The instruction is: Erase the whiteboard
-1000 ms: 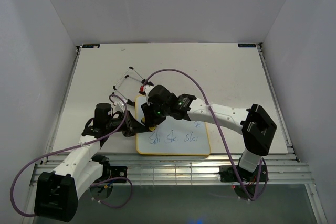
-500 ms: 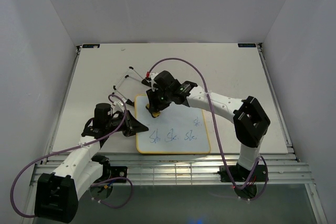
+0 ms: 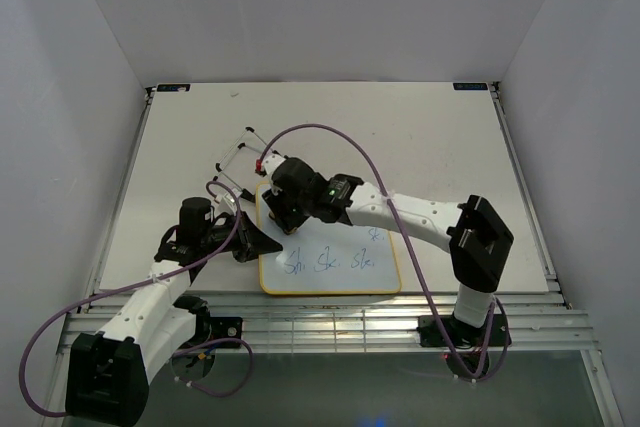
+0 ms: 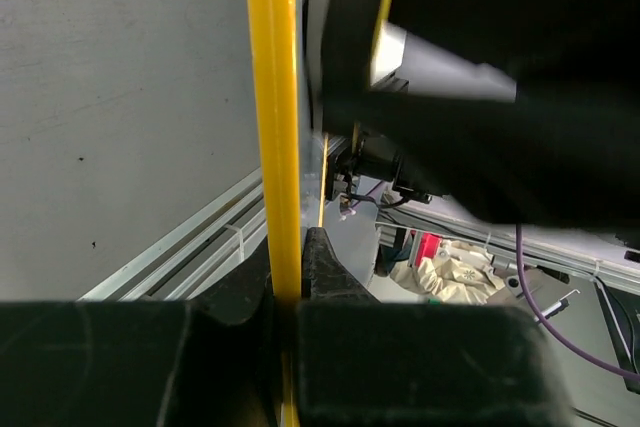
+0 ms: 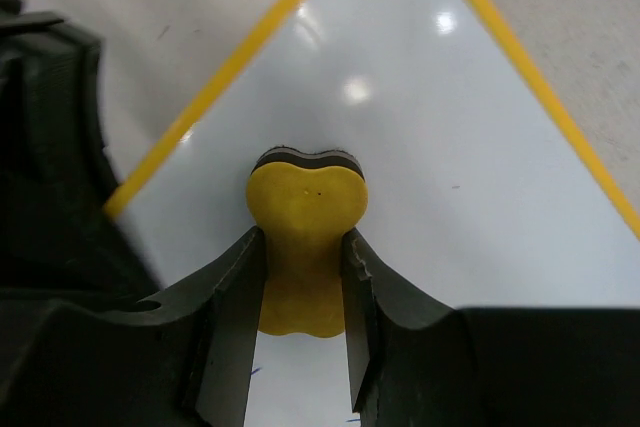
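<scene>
The whiteboard (image 3: 340, 232) is held up near the table's front, white with a thin yellow frame. Blue handwriting (image 3: 330, 264) runs along its near part, with a smaller mark (image 3: 376, 236) further right. My left gripper (image 3: 264, 240) is shut on the board's left edge; in the left wrist view its jaws (image 4: 290, 267) pinch the yellow frame (image 4: 272, 117). My right gripper (image 3: 280, 215) hangs over the board's far-left corner, shut on the small yellow eraser (image 5: 305, 222), which presses on the white surface (image 5: 440, 137). The right gripper (image 5: 305, 292) grips the eraser's narrow waist.
Silver rods with black joints stick out behind the board's far-left corner. A purple cable (image 3: 345, 137) arcs over the right arm. Metal rails (image 3: 330, 319) run along the table's near edge. White walls enclose the table on three sides.
My right gripper carried the eraser a short way near the board's far-left corner. The left gripper kept its hold. The blue writing looks the same.
</scene>
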Action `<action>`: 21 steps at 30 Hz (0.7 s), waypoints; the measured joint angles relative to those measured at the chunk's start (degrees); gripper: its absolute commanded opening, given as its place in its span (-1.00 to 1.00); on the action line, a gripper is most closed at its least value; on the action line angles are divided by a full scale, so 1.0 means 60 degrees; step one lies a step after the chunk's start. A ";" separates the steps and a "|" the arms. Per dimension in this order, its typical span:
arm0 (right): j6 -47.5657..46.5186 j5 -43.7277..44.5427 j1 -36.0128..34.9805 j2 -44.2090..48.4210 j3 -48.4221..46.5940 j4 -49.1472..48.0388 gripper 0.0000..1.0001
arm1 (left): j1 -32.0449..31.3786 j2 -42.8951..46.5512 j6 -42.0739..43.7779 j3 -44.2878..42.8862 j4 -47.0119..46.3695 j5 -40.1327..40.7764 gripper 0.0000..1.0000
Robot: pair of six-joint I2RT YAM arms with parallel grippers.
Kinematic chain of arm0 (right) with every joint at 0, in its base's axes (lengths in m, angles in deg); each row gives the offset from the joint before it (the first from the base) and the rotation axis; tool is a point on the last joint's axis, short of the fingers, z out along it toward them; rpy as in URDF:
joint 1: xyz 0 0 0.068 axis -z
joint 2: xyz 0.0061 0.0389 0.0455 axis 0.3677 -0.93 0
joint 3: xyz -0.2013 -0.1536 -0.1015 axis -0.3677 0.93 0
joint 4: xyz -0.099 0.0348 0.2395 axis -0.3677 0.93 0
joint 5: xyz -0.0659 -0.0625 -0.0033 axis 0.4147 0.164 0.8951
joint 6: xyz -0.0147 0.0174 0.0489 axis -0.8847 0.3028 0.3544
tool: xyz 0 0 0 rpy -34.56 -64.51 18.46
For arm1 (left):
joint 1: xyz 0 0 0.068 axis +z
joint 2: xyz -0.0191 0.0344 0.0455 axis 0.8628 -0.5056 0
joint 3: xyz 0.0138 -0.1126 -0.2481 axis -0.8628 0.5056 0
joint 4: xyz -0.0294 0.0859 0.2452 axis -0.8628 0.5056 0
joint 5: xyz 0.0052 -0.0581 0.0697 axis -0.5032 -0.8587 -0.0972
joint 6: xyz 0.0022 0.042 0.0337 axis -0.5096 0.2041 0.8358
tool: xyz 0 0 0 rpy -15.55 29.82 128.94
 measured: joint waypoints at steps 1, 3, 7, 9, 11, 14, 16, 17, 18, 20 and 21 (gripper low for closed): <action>-0.0087 0.0084 -0.0266 0.0062 0.0018 -0.0007 -0.46 | -0.0004 0.0000 0.0004 0.0000 0.0018 -0.0004 -1.00; -0.0178 0.0200 -0.0605 0.0208 0.0175 -0.0106 -0.46 | 0.0000 0.0000 0.0029 -0.0004 0.0066 -0.0011 -1.00; -0.0117 0.0372 -0.0754 0.0739 0.1053 -0.0659 -0.46 | -0.0073 0.0011 0.0095 -0.0011 0.0127 -0.0073 -1.00; -0.0047 0.0393 -0.0758 0.1082 0.1585 -0.0914 -0.46 | -0.0106 0.0033 0.0076 -0.0018 0.0135 -0.0036 -1.00; -0.0007 0.0415 -0.0761 0.1497 0.2211 -0.1122 -0.46 | -0.0127 0.0127 0.0015 -0.0018 0.0160 0.0033 -1.00; 0.0117 0.0423 -0.0769 0.2237 0.3220 -0.1297 -0.46 | -0.0160 0.0291 -0.0087 -0.0018 0.0222 0.0131 -1.00; 0.0204 0.0419 -0.0798 0.2707 0.3792 -0.1297 -0.46 | -0.0175 0.0353 -0.0146 -0.0018 0.0222 0.0208 -1.00; 0.0237 0.0423 -0.0827 0.2914 0.4011 -0.1290 -0.46 | -0.0175 0.0379 -0.0178 -0.0018 0.0208 0.0229 -1.00; 0.0248 0.0419 -0.0871 0.3096 0.4189 -0.1271 -0.45 | -0.0178 0.0393 -0.0208 -0.0018 0.0189 0.0233 -1.00; 0.0262 0.0382 -0.0965 0.3333 0.4357 -0.1082 -0.45 | -0.0189 0.0375 -0.0259 -0.0018 0.0080 0.0226 -1.00; 0.0255 0.0382 -0.1002 0.3355 0.4357 -0.1016 -0.45 | -0.0189 0.0350 -0.0266 -0.0018 0.0022 0.0197 -1.00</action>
